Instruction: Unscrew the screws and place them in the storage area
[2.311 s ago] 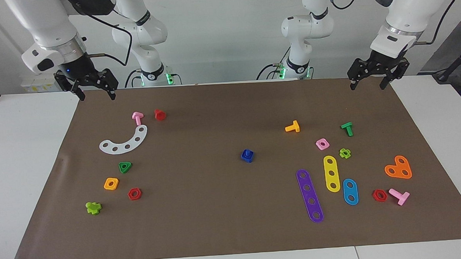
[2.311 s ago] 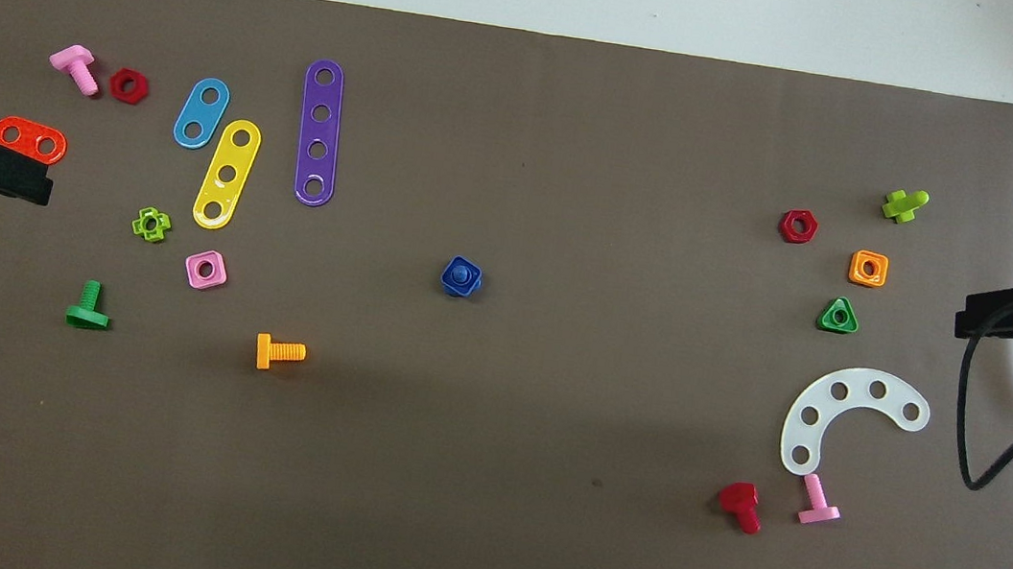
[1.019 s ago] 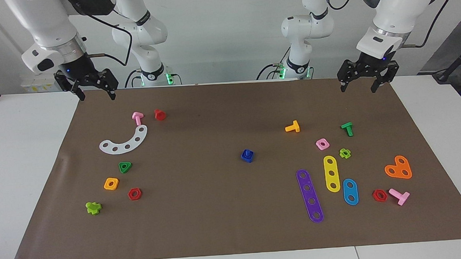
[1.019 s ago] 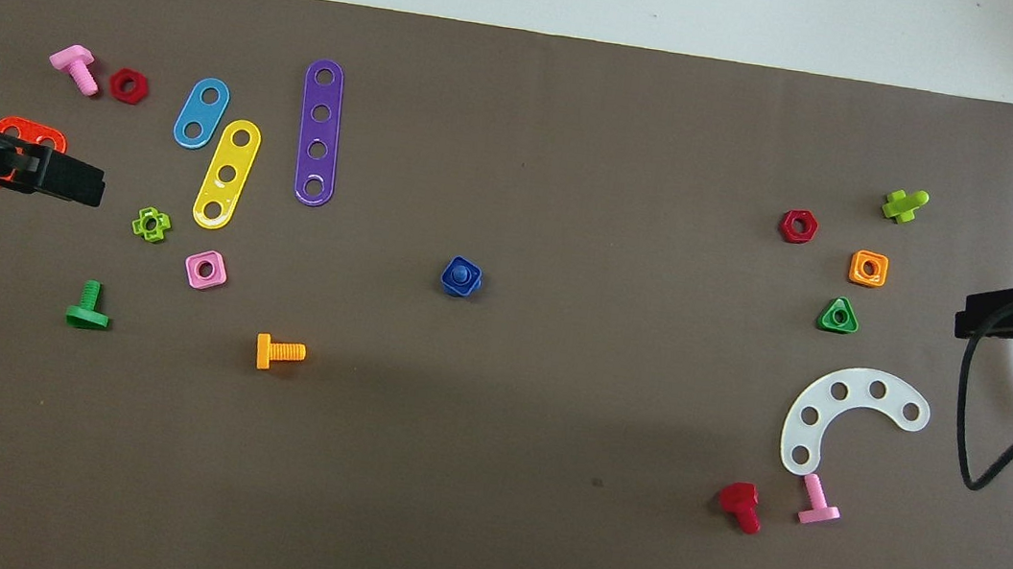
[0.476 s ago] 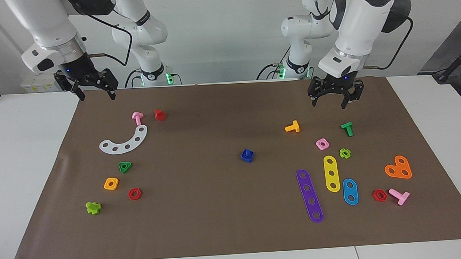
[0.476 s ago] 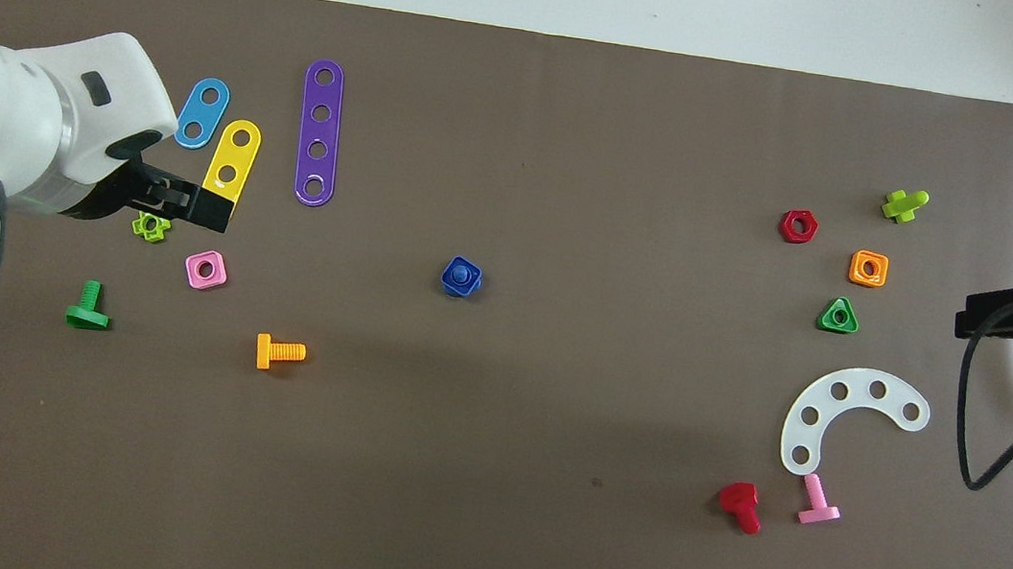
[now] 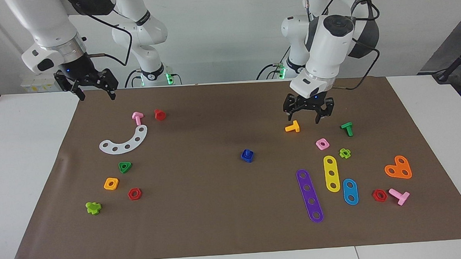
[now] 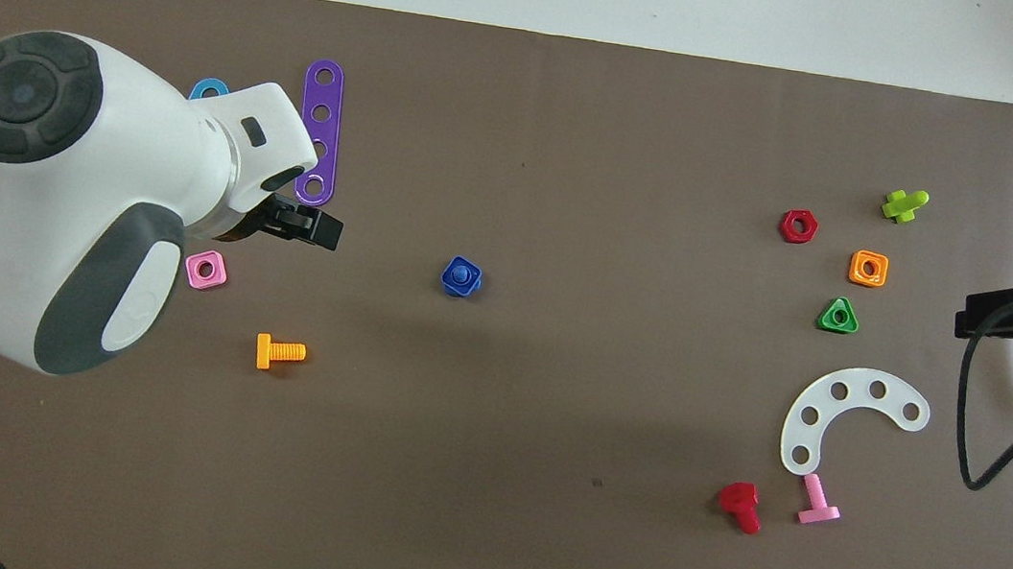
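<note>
Left gripper (image 7: 308, 114) having swung in from mat (image 7: 219, 231) corner, now hovering near purple strip, fingers spread wide, empty. Dark-blue bolt (image 7: 247, 155) sitting upright in square nut at mat centre, toward right arm's end from left gripper. Right gripper (image 7: 95, 92) waiting at mat corner, fingers spread wide, empty, farther off.

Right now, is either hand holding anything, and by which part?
Nothing is held. The left hand is open in the air over the mat near the purple strip; the right hand waits open at the mat's edge.

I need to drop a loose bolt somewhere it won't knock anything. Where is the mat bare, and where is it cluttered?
Bare mat lies between the white curved strip and the blue bolt, and along the mat's edge farthest from the robots. A smaller bare patch sits by the green triangle nut. It is crowded around the purple strip and yellow strip.
</note>
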Tool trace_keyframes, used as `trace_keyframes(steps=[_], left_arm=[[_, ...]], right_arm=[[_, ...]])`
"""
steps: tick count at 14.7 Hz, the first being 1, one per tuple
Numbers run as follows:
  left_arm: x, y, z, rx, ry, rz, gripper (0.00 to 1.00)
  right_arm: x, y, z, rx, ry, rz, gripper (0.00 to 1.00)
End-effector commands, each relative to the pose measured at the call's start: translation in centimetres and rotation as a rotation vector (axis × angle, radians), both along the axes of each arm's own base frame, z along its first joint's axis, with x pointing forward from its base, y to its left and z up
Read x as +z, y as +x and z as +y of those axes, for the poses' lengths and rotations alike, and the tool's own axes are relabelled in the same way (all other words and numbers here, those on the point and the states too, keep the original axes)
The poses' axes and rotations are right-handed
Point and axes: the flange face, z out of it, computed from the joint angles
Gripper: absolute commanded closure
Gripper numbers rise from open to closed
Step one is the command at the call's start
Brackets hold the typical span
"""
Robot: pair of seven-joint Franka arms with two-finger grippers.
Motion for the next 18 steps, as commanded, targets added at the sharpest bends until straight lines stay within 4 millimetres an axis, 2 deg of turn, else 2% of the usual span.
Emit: trace_keyframes(steps=[1, 5, 8, 9, 13, 17, 18], left_arm=[[-2.1, 0.2, -2.3, 0.025, -0.028, -0.019, 0.00], [-3.9, -0.3, -3.9, 0.006, -0.044, -0.037, 0.00], [-4.9, -1.4, -6.5, -0.016, -0.062, -0.053, 0.00], [-6.1, -1.4, -7.3, -0.009, -0.070, -0.045, 0.00], [-8.5, -1.7, -10.1, -0.026, -0.095, -0.041, 0.00], [-10.4, -2.2, -12.0, -0.045, -0.101, -0.039, 0.00], [-11.5, -2.3, -12.5, -0.051, -0.094, -0.032, 0.00]], right_arm=[[0.1, -0.7, 0.1, -0.015, 0.009, 0.004, 0.00], [0.1, -0.7, 0.1, -0.015, 0.009, 0.004, 0.00], [0.1, -0.7, 0.1, -0.015, 0.009, 0.006, 0.00], [0.1, -0.7, 0.1, -0.015, 0.009, 0.006, 0.00], [0.1, -0.7, 0.1, -0.016, 0.009, 0.006, 0.00], [0.1, -0.7, 0.1, -0.015, 0.009, 0.006, 0.00], [0.1, -0.7, 0.1, -0.015, 0.009, 0.006, 0.00]])
